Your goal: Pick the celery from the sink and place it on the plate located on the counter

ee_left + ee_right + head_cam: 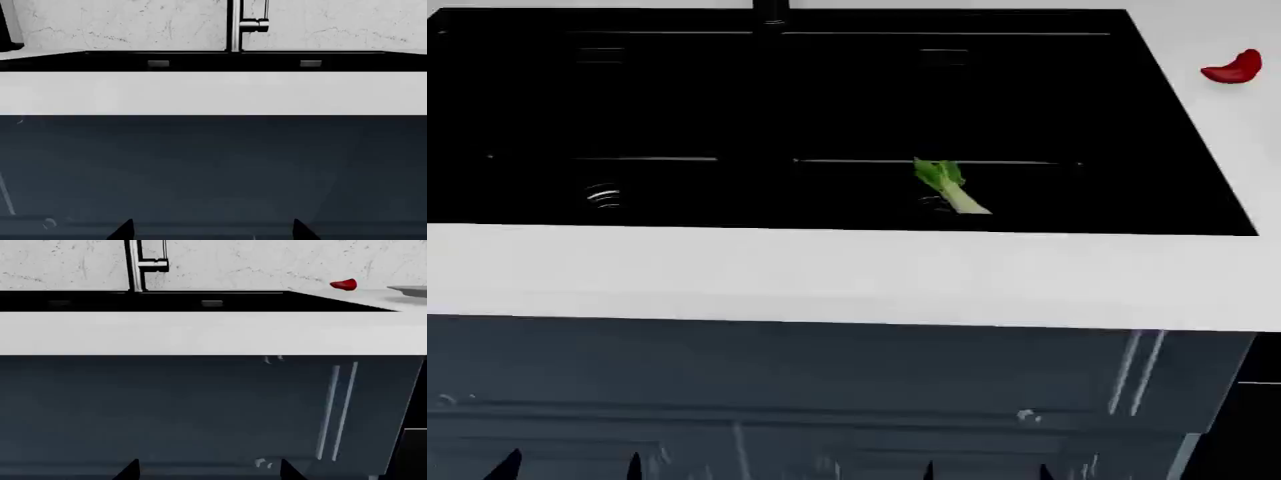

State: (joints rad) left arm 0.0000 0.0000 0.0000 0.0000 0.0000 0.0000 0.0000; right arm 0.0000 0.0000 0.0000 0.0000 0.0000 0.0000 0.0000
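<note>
Both arms hang low in front of the dark cabinet face, below the counter (pixel 827 275) edge, so everything the task needs lies up and forward of them. Largest is the sink (pixel 694 100), a black basin set into the white counter, with the faucet (pixel 137 265) standing at its back wall. Off to the right on the counter sits the plate (pixel 408 289), only its rim showing in the right wrist view, with a red pepper (pixel 1233 67) beside the basin's right edge. Down on the basin floor, right of centre, lies the celery (pixel 949 186); its long axis runs diagonally, leafy top toward the back-left, pale stem toward the front-right. It sits nearer the right arm's side. The left gripper (pixel 212 230) and the right gripper (pixel 210 470) each show two dark fingertips well apart, holding nothing. My judgement: the right arm has the shorter reach.
</note>
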